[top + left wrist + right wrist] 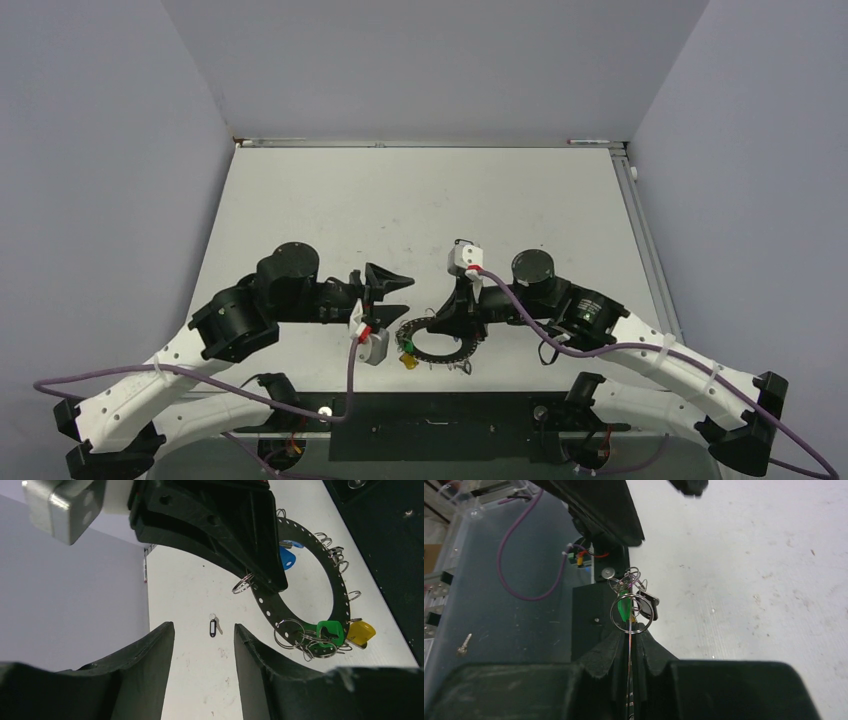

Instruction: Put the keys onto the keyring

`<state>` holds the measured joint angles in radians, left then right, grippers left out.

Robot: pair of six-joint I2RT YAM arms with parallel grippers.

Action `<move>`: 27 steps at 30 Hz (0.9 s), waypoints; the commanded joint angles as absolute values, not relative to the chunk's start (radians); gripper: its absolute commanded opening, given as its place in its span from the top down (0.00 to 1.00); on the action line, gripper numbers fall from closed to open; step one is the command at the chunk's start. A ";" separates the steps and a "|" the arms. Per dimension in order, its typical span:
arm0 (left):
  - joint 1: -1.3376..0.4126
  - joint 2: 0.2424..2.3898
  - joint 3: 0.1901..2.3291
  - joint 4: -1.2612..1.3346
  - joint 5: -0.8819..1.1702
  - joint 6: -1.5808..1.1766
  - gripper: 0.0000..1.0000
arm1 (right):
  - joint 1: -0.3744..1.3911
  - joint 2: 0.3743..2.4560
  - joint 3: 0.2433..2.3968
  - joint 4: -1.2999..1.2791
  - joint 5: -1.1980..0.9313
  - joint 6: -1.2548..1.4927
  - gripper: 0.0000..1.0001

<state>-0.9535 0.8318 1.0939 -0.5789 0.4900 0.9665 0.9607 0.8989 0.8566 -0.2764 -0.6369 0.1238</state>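
The keyring (440,357), a flat dark grey ring with rim holes, is held near the table's front edge. My right gripper (466,326) is shut on its rim, seen edge-on in the right wrist view (630,630). In the left wrist view the keyring (341,587) carries keys with a green tag (330,630), a yellow tag (361,631) and a blue tag (287,558), plus loose split rings. One black-tagged key (213,626) lies alone on the table. My left gripper (204,635) is open and empty, left of the ring (398,293).
The table (420,210) is white with scuff marks, walled by grey panels. A black base plate (440,420) with purple cables runs along the near edge, right below the ring.
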 commanded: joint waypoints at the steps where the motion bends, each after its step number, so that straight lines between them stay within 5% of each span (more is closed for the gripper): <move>1: -1.005 0.801 1.071 -0.622 0.404 1.031 0.56 | 0.953 0.940 0.922 -0.100 -0.818 0.170 0.95; 27: -1.164 0.802 1.006 -0.573 0.278 1.077 0.67 | 0.951 1.006 0.899 -0.018 -0.898 0.228 0.95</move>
<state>-1.1484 0.7998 1.0080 -0.6155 0.2909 1.0599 0.9607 1.0061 0.8680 -0.1265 -0.8707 0.2222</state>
